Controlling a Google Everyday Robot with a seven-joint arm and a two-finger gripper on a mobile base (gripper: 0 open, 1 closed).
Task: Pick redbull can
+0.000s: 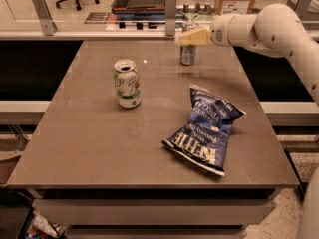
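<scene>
You see the worktop [99, 133] as a smooth brown slab with a dull satin sheen and one small highlight just beyond the soda can [126, 83]. That can, on the left, is white-and-green printed metal with a bare shiny rim. The redbull can [188, 55] at the far side looks like silver-grey metal with darker panels. The hand [185, 37], level with its top, is matt cream plastic. The arm [264, 26] to the right has a smooth white shell. The chip bag [204, 128] on the right is crinkled, glossy blue film.
</scene>
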